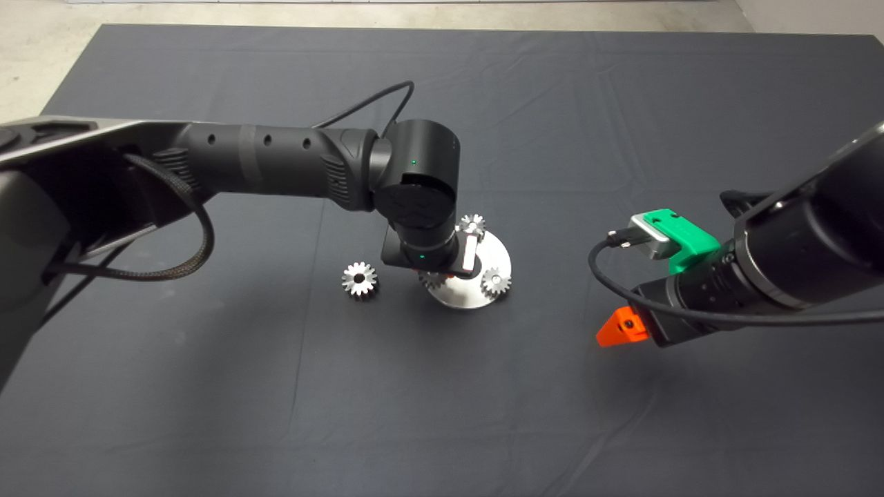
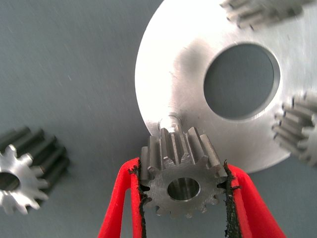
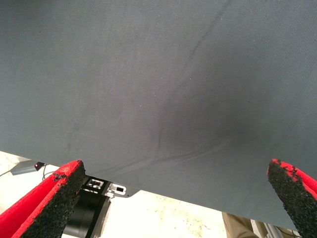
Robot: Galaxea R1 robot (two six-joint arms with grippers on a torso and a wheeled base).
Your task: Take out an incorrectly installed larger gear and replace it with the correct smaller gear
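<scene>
We have the left pincer [image 2: 181, 208] pinching a gear [image 2: 181, 168] between its two black pads, right at the 8 to 9 o'clock edge of the round metal plate [image 1: 494, 259] in the head view. A short peg [image 2: 172, 119] sticks out of the plate just beyond this gear, and the bore looks lined up with it, so we judge the grip is side-on to keep the centre hole free for sliding along the peg. Whether this gear is going on or coming off, we cannot tell. Its width matches the two gears already seated on the plate, one at about 12 o'clock [image 1: 472, 224] and one at about 4 o'clock [image 1: 495, 281], so we take it for the smaller gear.

The larger gear [image 1: 360, 279] lies loose on the mat [image 1: 207, 386] at 9 o'clock from the plate, near it but clear of it, which suggests it is already out of the way.

Our right pincer [image 3: 173, 198] waits well off at 3 o'clock, fingers spread wide and empty over bare mat, leaving the plate free for the left arm.
</scene>
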